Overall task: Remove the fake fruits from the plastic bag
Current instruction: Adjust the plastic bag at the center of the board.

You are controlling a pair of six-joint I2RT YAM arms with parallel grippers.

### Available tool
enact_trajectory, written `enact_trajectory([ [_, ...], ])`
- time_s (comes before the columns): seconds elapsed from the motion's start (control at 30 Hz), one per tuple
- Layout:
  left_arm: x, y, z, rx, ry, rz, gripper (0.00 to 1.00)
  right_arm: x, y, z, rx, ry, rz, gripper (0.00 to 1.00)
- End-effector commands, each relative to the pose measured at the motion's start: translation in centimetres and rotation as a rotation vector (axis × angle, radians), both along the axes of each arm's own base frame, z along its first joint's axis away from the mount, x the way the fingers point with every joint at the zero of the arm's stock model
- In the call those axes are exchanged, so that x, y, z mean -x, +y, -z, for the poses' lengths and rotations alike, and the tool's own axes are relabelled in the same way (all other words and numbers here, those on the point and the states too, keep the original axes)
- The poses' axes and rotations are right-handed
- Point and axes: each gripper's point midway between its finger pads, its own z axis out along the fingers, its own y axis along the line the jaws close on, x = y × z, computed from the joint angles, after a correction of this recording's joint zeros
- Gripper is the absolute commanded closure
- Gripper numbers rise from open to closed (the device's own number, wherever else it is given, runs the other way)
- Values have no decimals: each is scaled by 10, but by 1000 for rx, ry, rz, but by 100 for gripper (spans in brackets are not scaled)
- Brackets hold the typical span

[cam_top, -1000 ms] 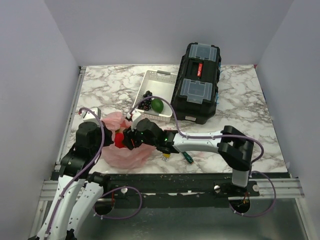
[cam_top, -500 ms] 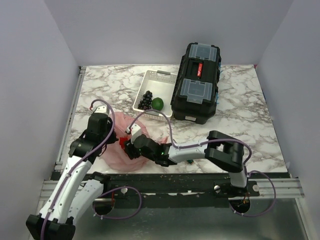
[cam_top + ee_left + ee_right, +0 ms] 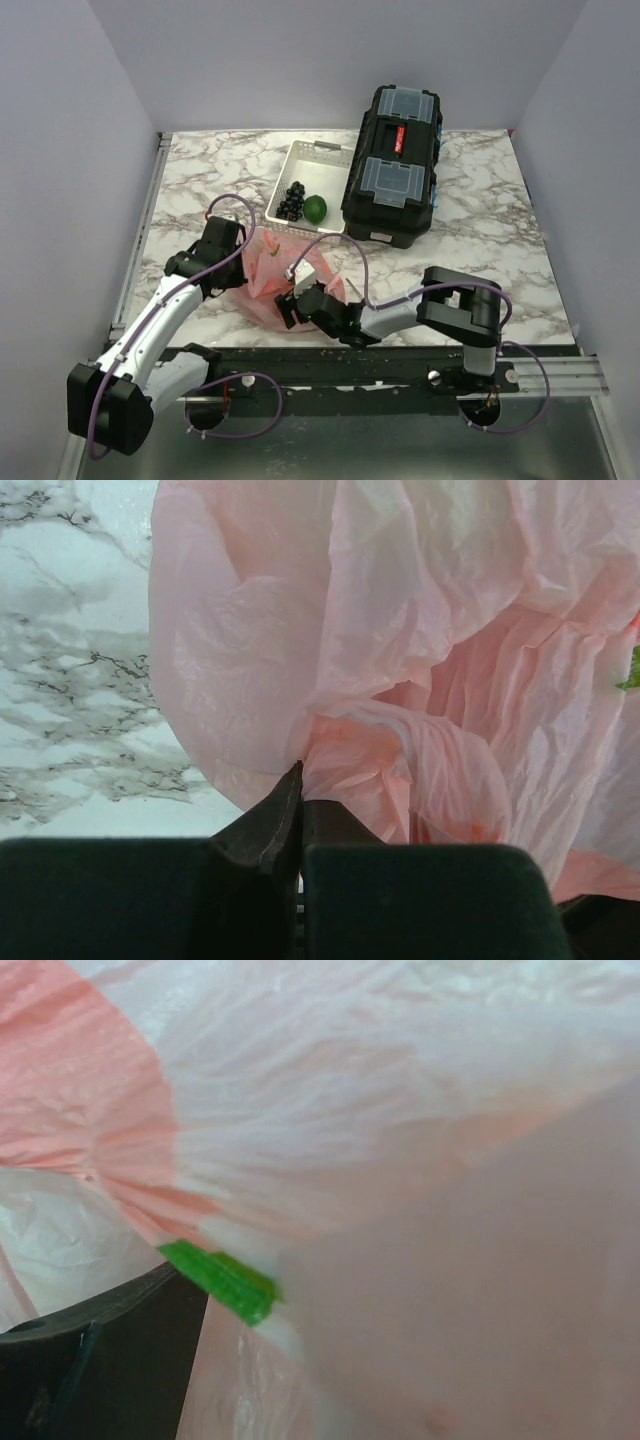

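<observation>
Left wrist view showed the left end effector [image 3: 299, 780] clamped on a fold of the pink plastic bag [image 3: 420, 630]. The right end effector [image 3: 289, 305] sat against the bag on the counter [image 3: 480, 230], and it was open. One green fruit [image 3: 315, 208] lay in the white tray [image 3: 300, 156].

Even bright overhead light, soft shadows; right wrist view blurred, plastic bag [image 3: 400, 1110] too close.
</observation>
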Motion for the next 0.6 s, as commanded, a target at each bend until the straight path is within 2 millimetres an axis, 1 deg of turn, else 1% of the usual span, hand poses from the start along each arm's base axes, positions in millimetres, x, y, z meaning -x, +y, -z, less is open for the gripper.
enact_trajectory([
  [0.0,-2,-2,-10,-2,-6,6,100,-6,-1,-45,-125,-66,28,19],
  [0.1,-2,-4,-14,7,-22,12,100,-14,3,-70,-199,-83,70,19],
  [0.17,-2,-6,-17,17,-28,17,100,-19,6,-81,-236,-98,86,19],
  [0.23,-1,-7,-19,27,-34,19,100,-22,11,-87,-252,-112,96,18],
  [0.43,0,-11,-21,41,-45,34,100,-35,24,-95,-284,-134,135,19],
  [0.5,0,-12,-22,43,-45,37,100,-37,24,-97,-282,-150,141,17],
  [0.57,0,-13,-22,45,-45,43,100,-42,18,-96,-263,-166,171,16],
])
